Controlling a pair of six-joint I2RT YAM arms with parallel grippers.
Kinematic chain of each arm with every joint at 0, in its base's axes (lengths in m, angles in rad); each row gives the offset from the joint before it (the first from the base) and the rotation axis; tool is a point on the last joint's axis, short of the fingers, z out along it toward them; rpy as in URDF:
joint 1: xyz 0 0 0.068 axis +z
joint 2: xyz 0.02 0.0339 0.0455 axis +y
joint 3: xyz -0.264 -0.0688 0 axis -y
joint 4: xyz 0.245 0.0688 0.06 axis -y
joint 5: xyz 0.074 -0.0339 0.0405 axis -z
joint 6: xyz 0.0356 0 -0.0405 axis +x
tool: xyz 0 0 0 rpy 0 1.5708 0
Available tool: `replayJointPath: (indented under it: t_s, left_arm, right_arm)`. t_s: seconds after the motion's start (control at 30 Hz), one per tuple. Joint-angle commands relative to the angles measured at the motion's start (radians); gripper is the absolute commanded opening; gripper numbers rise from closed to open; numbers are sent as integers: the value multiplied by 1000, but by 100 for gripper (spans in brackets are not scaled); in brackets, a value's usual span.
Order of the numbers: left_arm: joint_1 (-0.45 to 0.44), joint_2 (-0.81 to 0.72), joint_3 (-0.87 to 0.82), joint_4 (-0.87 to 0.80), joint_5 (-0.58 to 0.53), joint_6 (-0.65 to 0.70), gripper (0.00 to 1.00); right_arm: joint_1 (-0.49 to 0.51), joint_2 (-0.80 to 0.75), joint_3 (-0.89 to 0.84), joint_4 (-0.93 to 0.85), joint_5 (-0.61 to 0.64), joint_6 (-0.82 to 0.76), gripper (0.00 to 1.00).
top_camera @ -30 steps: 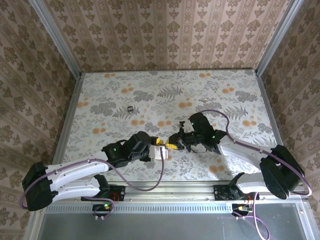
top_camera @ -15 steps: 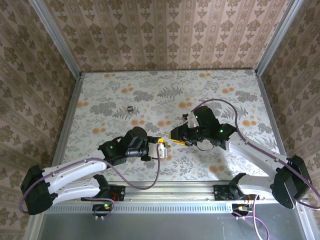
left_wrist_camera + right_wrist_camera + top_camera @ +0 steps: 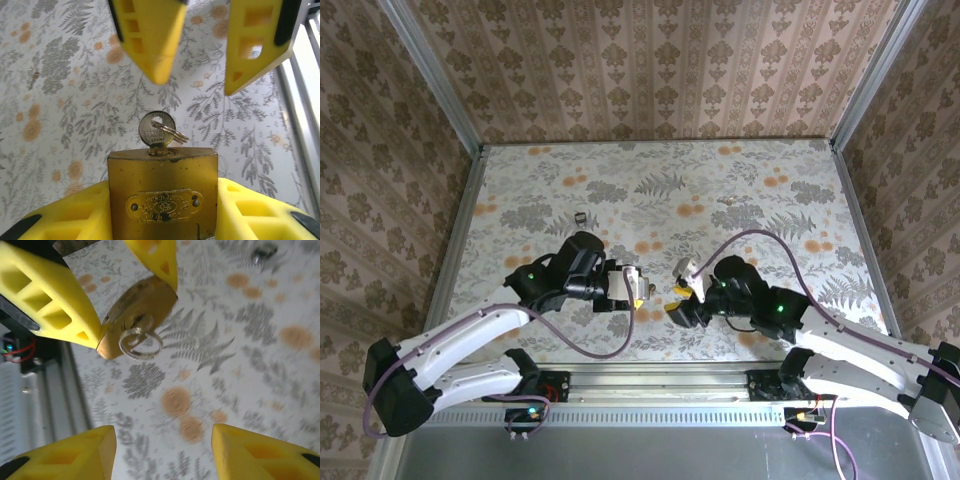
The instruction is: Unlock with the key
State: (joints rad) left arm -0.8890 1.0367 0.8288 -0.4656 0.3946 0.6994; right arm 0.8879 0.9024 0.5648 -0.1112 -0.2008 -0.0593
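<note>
One brass padlock (image 3: 162, 195), one key (image 3: 156, 129), one key ring (image 3: 176, 135)

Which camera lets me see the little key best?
The left wrist view: the key faces the camera, sharp, stuck into the padlock. The right wrist view is blurred and shows mostly its ring. In the top view the key is too small to make out.

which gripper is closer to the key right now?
Left. The left gripper clamps the padlock that the key sticks out of; the right gripper stands open, a gap off the key's head.
</note>
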Motion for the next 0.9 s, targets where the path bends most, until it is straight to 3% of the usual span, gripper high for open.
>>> replayJointPath:
  t_s: [0.0, 0.13, 0.33, 0.6, 0.73, 0.87]
  left_arm:
    - [6, 26, 68, -72, 89, 3, 0]
    - [11, 50, 100, -115, 109, 6, 0]
    - [25, 79, 139, -179, 144, 10, 0]
    - [39, 123, 192, -261, 196, 17, 0]
    - [44, 143, 211, -279, 226, 15, 0]
    - [47, 152, 220, -276, 242, 7, 0]
  right_arm:
    - [88, -29, -57, 221, 149, -404, 54]
    - [175, -5, -43, 266, 246, -617, 55]
    - [230, 12, -49, 323, 329, -769, 51]
    - [250, -8, -58, 351, 385, -883, 42]
    - [250, -13, -47, 338, 363, -904, 41]
    - [250, 6, -37, 301, 346, -919, 33]
